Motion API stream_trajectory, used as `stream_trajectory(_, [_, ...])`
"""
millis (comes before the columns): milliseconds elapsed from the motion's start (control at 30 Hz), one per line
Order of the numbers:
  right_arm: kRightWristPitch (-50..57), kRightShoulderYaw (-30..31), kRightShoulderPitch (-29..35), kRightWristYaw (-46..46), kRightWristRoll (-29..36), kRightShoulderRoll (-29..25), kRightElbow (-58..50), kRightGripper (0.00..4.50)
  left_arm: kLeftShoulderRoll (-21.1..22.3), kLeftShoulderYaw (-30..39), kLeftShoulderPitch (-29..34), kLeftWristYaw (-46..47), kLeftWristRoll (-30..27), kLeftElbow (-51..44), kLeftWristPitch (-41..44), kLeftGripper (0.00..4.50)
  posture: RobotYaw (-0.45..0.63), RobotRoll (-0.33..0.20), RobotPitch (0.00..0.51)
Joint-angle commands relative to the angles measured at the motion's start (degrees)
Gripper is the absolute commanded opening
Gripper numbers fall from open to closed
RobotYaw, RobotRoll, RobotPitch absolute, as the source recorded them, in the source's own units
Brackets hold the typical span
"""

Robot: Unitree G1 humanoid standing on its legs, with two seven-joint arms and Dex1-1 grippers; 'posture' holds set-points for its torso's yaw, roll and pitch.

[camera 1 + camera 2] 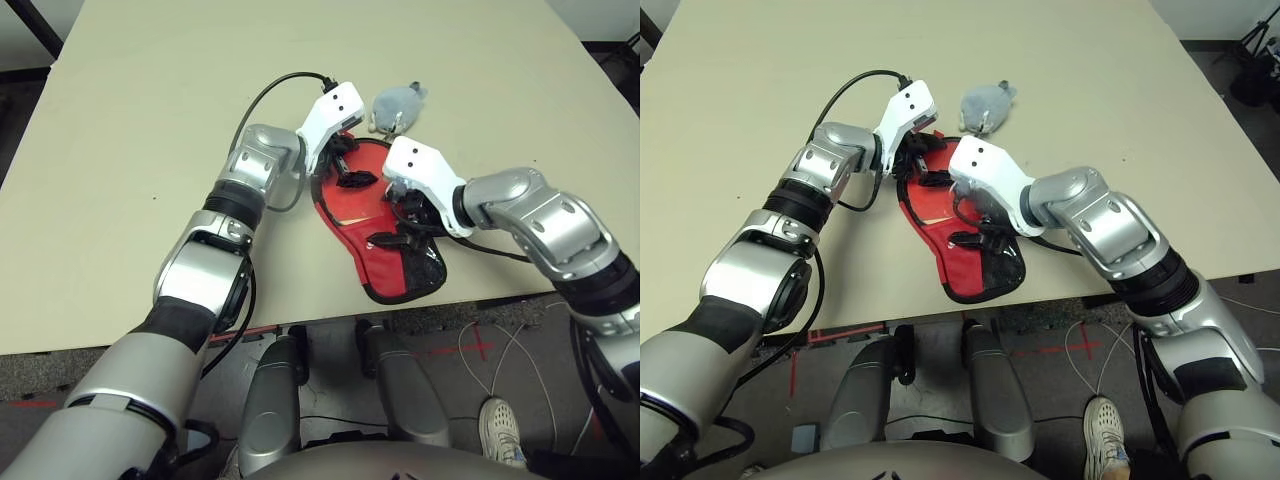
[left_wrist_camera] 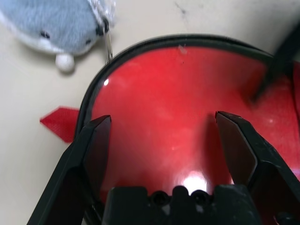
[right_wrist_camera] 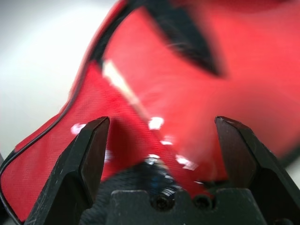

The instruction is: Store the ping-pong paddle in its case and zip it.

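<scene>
The red case (image 1: 398, 278) lies on the table close to its front edge, with the black mesh at its near end. Inside its black zipper rim shows the glossy red face of the ping-pong paddle (image 2: 173, 93); the handle is hidden. My left gripper (image 1: 348, 165) hangs open just over the round far end, its fingers (image 2: 96, 140) either side of the red face. My right gripper (image 1: 398, 222) stands open low over the middle of the case, over red fabric (image 3: 61, 150) and shiny red rubber (image 3: 243, 65). Nothing is held.
A small grey plush toy (image 1: 398, 103) lies just beyond the case's far end, and a thin metal ring (image 2: 108, 44) runs from it toward the zipper rim. The table's front edge (image 1: 300, 320) is right by the case's near end. Bare tabletop (image 1: 150, 120) spreads left and behind.
</scene>
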Motion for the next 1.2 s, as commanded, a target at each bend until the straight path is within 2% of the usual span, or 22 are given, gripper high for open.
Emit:
stream_trajectory(33, [-1.83, -3.77, -8.34, -1.07, -1.44, -0.01, 8.17, 4.50, -0.52, -2.41, 2.05, 0.62, 1.47, 0.06, 2.34, 4.46, -0.04, 0.000, 0.280])
stream_trajectory(200, [-14.70, -5.02, -19.19, -11.57, -10.31, 5.81, 31.12, 4.50, -1.44, -3.51, 2.88, 0.98, 1.64, -0.61, 3.01, 4.46, -0.05, 0.000, 0.278])
stream_trajectory(533, [-37.70, -5.15, -27.60, -17.01, -20.04, 17.15, 66.24, 4.50, -2.65, -4.01, 4.61, 1.75, 1.25, -3.15, 4.30, 4.46, -0.01, 0.000, 0.261])
stream_trajectory(667, [-42.40, -6.22, -28.84, -19.39, -22.20, 19.65, 75.02, 4.50, -2.66, -3.69, 5.60, 2.04, 0.82, -5.46, 5.94, 4.46, 0.02, 0.000, 0.258])
stream_trajectory(900, [-43.03, -6.58, -28.92, -20.64, -25.37, 20.42, 80.49, 4.50, -1.89, -3.64, 6.73, 2.57, 0.84, -7.82, 7.49, 4.46, 0.04, 0.000, 0.254])
stream_trajectory(1000, [-42.83, -6.69, -29.15, -21.67, -26.74, 20.34, 80.88, 3.90, -1.79, -3.64, 6.97, 2.71, 0.80, -8.33, 7.91, 4.50, 0.04, 0.000, 0.252])
stream_trajectory(1200, [-43.03, -7.70, -29.15, -23.52, -28.18, 20.23, 80.74, 1.74, -2.12, -3.89, 6.79, 2.95, 0.88, -7.89, 8.01, 4.50, 0.03, 0.000, 0.249])
